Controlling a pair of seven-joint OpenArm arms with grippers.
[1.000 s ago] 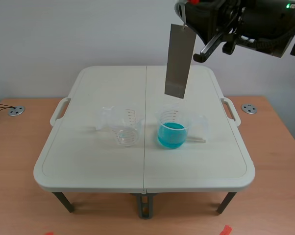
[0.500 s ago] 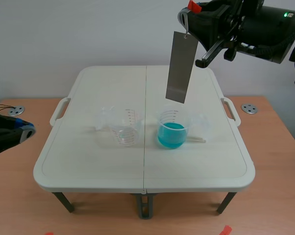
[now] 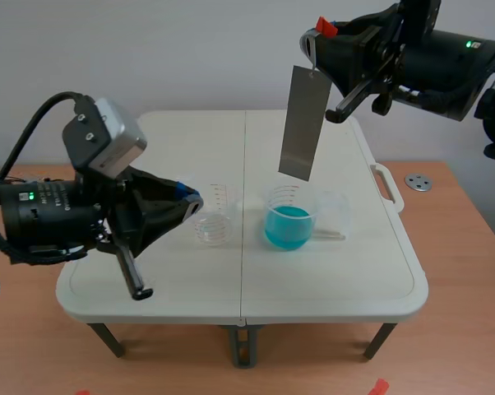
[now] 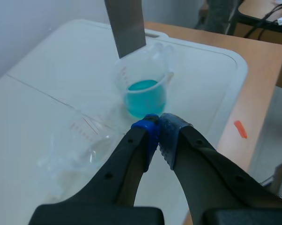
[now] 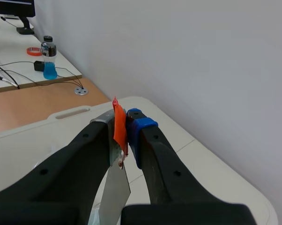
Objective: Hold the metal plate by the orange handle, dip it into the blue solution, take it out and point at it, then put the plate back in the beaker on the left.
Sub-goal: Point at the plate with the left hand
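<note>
Metal plate (image 3: 303, 123) hangs nearly upright in the air, its lower edge just above the rim of the beaker of blue solution (image 3: 289, 217) and clear of the liquid, so any drip would likely fall into that beaker and not onto the table (image 3: 354, 280). It hangs from the orange handle (image 5: 119, 127), on which the right pincer (image 3: 316, 37) is clamped, one finger pressed on each side of the tab. Gripping only the tab keeps the pads off the metal and lets the plate dangle by its own weight. The left pincer (image 4: 158, 125) has its fingers together on nothing, tips meeting. It sits low over the table just beside the empty beaker (image 3: 214, 220) on the left, aimed toward the blue beaker and the plate above it. Closed tips make a single point, which suits pointing, so I judge that to be the step in hand, with the plate out of the liquid. The empty beaker stands upright, near the blue one but apart from it, open to take the plate afterwards.
</note>
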